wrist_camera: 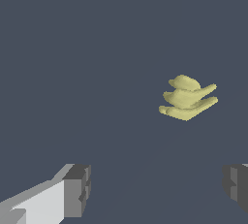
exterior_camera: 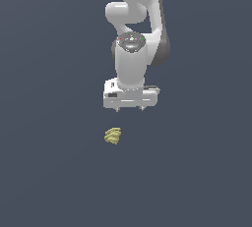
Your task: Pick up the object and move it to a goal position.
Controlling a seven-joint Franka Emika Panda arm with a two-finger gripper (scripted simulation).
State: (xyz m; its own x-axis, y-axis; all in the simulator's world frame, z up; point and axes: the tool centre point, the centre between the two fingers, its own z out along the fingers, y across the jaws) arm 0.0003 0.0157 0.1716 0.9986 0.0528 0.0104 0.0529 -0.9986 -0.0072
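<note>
while our gripper (exterior_camera: 130,108) hangs with fingers (wrist_camera: 76,189) spread wide and holding nothing, we see the lumpy olive-yellow object (exterior_camera: 113,136) at about seven o'clock from it, apart, on the dark floor (exterior_camera: 49,172).

My exterior view faces my arm (exterior_camera: 132,49) from afar; my wrist view looks down close. Both share the object (exterior_camera: 113,136) (wrist_camera: 188,98).

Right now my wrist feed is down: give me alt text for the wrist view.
A small pale olive-yellow object with layered, ridged folds lies alone on a plain dark grey-blue surface, untouched and ahead of the gripper. The gripper is open and empty: its two dark fingertips stand wide apart at the picture's edge, the object not between them.
</note>
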